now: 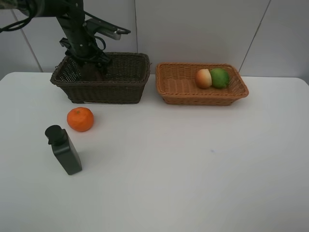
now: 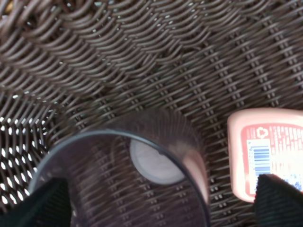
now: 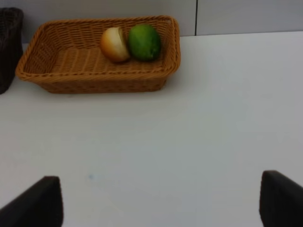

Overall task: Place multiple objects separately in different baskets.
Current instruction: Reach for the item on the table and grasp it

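My left gripper [image 1: 90,64] reaches down into the dark brown basket [image 1: 101,87]. In the left wrist view its fingers [image 2: 47,203] stand wide apart, open, around the translucent mauve cup [image 2: 128,179], which rests upright on the basket floor. The pink bottle [image 2: 265,151] lies beside the cup. The peach [image 1: 203,78] and the green fruit [image 1: 220,77] sit together in the light tan basket [image 1: 203,99]. On the table's left are the orange mandarin [image 1: 80,119] and the black pump bottle [image 1: 64,150]. My right gripper [image 3: 161,203] is open over bare table with nothing between its fingers.
The two baskets stand side by side at the back of the white table [image 1: 193,169], close to the wall. The right wrist view shows the tan basket [image 3: 94,80] ahead, with the dark basket's edge [image 3: 9,47] beside it.
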